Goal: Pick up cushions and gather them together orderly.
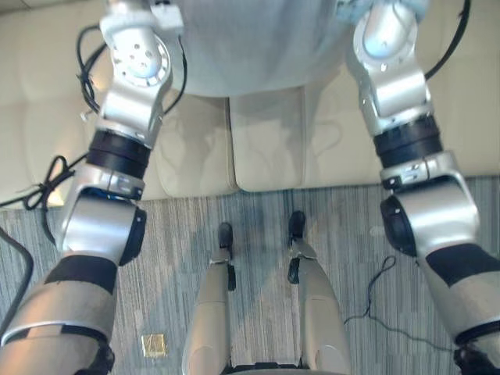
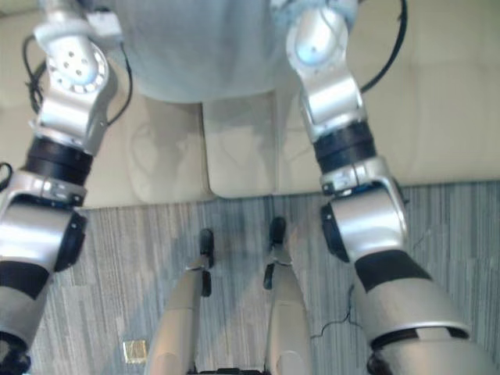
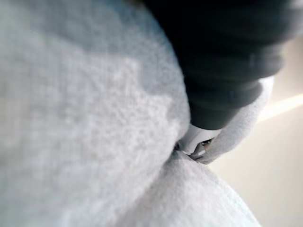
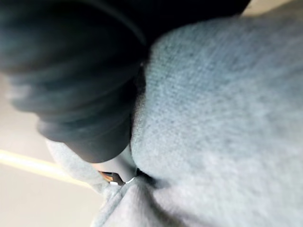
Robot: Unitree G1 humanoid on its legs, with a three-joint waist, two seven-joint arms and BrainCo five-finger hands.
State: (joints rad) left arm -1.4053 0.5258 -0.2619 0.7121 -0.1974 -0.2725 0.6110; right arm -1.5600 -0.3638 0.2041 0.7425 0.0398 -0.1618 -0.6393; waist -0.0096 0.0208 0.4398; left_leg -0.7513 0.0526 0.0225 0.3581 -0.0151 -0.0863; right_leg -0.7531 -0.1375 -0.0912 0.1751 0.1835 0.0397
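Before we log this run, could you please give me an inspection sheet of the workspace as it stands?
Surface: cream sofa, its seat below the raised arms.
Job's things: one light grey cushion, held up over the sofa between both hands.
Clutter: small brass-coloured square plate on the floor.
Hands: left hand and right hand both pressed into the cushion's fabric; grip cannot be told.
Cables: one dark cord on the carpet, apart from the robot's own.
Surroundings: grey striped carpet in front of the sofa.
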